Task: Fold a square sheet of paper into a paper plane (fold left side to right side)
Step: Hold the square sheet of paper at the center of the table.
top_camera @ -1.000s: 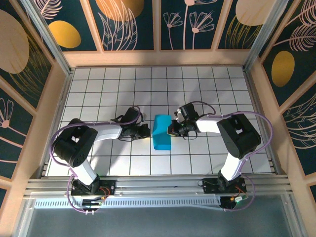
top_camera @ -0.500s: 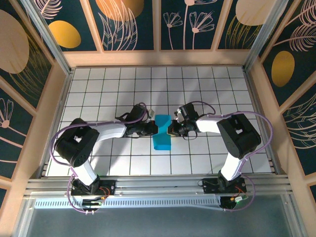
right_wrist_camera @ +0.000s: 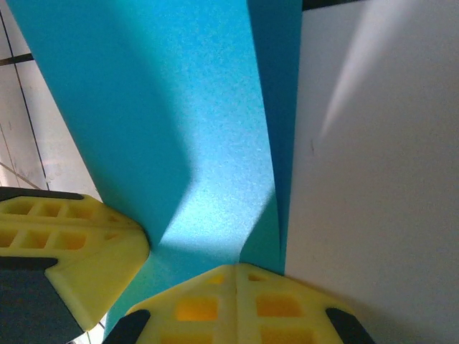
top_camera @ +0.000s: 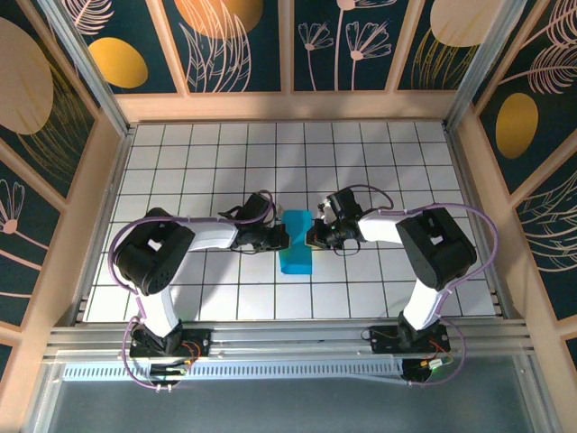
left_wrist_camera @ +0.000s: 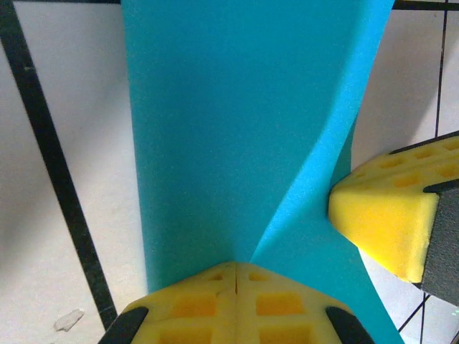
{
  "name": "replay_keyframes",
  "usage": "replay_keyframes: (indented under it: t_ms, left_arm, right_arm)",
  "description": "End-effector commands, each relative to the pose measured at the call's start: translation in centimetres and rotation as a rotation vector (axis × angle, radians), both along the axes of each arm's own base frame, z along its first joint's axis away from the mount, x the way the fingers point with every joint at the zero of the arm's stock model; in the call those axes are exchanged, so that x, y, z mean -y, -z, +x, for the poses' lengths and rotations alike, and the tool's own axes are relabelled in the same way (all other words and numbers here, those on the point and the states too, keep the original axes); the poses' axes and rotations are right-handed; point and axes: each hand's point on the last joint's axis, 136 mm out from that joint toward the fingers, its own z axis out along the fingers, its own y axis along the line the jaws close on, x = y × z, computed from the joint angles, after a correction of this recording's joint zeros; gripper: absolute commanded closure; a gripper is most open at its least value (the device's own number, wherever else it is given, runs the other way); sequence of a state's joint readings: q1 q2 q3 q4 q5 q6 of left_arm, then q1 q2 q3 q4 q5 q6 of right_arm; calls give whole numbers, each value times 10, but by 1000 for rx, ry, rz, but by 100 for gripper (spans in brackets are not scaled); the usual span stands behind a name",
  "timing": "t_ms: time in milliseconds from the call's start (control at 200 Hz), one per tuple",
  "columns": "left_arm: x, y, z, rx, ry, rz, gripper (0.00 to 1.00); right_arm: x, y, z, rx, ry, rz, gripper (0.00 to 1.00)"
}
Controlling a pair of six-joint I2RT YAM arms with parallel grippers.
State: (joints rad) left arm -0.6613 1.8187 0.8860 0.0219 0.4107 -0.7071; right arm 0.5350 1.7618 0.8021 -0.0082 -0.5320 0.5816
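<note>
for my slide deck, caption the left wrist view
Left gripper shut on the folded cyan paper, right gripper pinching its opposite edge

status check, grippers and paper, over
Both shut on the square sheet of paper: left gripper, right gripper. Sheet folded narrow, buckled between them. Grippers crowd each other.

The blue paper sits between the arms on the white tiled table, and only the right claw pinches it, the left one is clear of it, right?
Not quite: the left gripper is shut on the square sheet of paper too; the left wrist view shows its yellow pads closed on the paper. The right gripper does pinch it, on the tiled table.
</note>
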Motion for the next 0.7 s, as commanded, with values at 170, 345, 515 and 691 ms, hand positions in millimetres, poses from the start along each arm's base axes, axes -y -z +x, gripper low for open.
replay_keyframes:
  t_ms: [170,345,515,691]
  left_arm:
    - [-12,17,-8,-54,-14,77,96]
    - [-12,19,-8,-60,-14,81,97]
    - [-13,20,-8,-62,-15,84,97]
    - [-13,21,-8,-65,-14,85,97]
  right_arm:
    - [16,18,-8,-34,18,-107,100]
    - [-6,-22,12,47,9,4,100]
    - [-21,-46,23,94,-6,65,100]
    - [-43,-48,27,106,-34,103,100]
